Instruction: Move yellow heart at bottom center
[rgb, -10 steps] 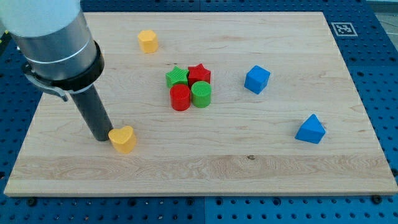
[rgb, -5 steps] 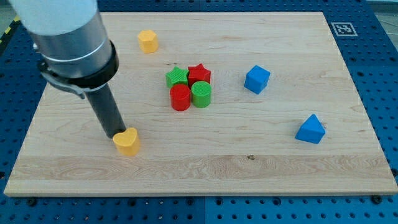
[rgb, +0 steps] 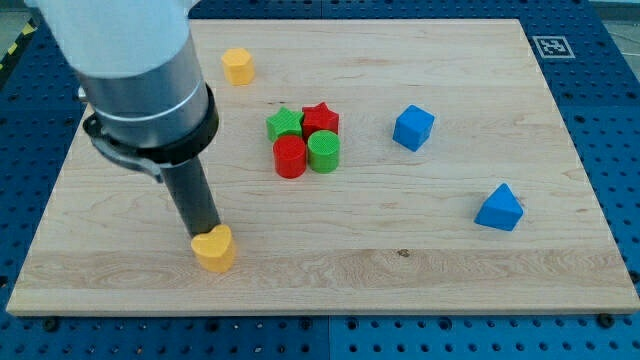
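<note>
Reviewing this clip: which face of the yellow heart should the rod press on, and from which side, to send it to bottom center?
Probably its left flank, pushing toward the view's right. The yellow heart lies left of centre, already near the board's bottom edge. My tip touches its upper-left side, so dropping slightly lower would likely avoid driving it off the edge.

My arm comes in from the table's top-left corner, its wide grey housing ringed by a black collar. Below it the dark rod stands nearly upright, and my tip (rgb: 203, 236) rests on the table left of centre, nearer the bottom edge.
</note>
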